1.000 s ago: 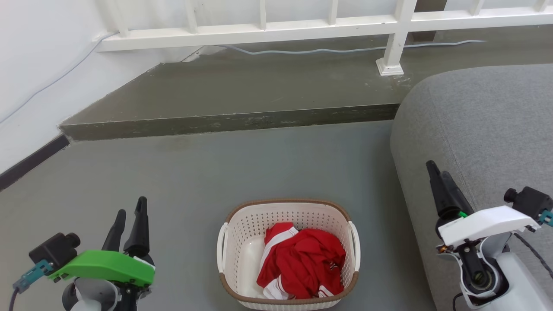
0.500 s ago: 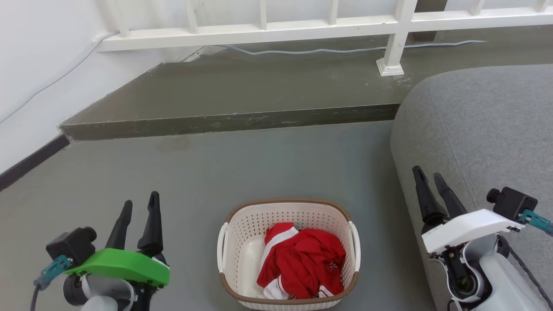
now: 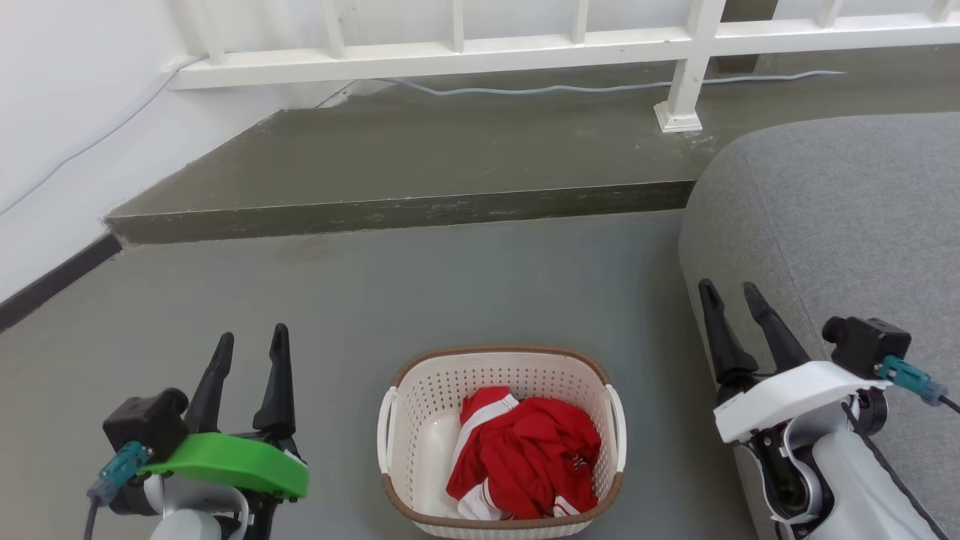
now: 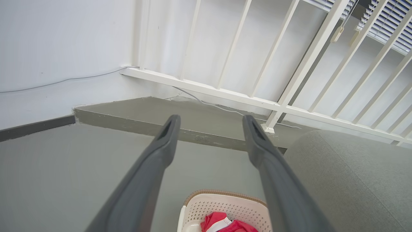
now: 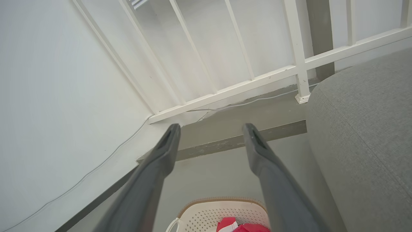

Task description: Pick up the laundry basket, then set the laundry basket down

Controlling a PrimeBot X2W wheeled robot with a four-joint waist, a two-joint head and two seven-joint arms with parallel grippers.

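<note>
The laundry basket [image 3: 420, 420] stands on the grey floor at the bottom centre of the head view, cream-white and perforated, with a brown rim and a white handle on each side. A red and white garment [image 3: 525, 454] lies crumpled inside it. My left gripper [image 3: 251, 337] hovers open to the basket's left, apart from it. My right gripper [image 3: 726, 289] is open to the basket's right, in front of the sofa. Both wrist views catch the basket [image 4: 222, 203] [image 5: 222, 207] low between the spread fingers, with nothing held.
A grey sofa [image 3: 847, 217] fills the right side, close to my right arm. A raised concrete step [image 3: 405, 210] crosses behind the basket, with a white railing [image 3: 525, 52] and a cable [image 3: 555, 88] on it. A white wall [image 3: 52, 127] stands at the left.
Both grippers have stayed open. The left arm has shifted right toward the basket and the right arm left toward it. The basket has not moved.
</note>
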